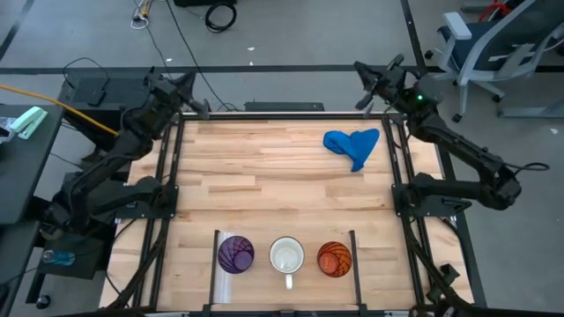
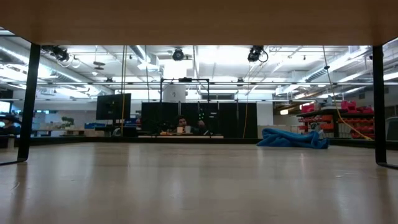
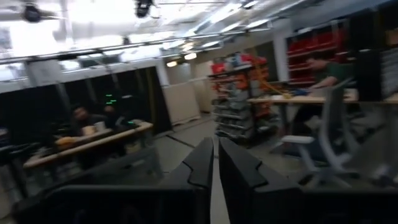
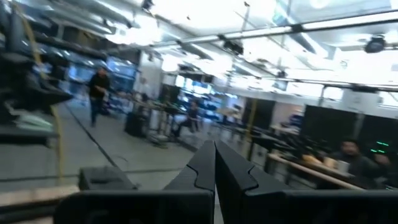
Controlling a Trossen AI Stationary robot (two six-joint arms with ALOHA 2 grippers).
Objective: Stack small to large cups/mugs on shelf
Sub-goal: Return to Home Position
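Dark left claw (image 3: 215,165) and right claw (image 4: 215,163) are both pinched closed, gripping nothing, above the far corners of the table (image 1: 264,176).

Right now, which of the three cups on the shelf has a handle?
The white mug, middle of the row, between the purple cup and the orange cup. Neither of those shows a handle.

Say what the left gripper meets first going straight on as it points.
Nothing close: the left gripper points out past the table edge; way looks free, though depth is unclear.
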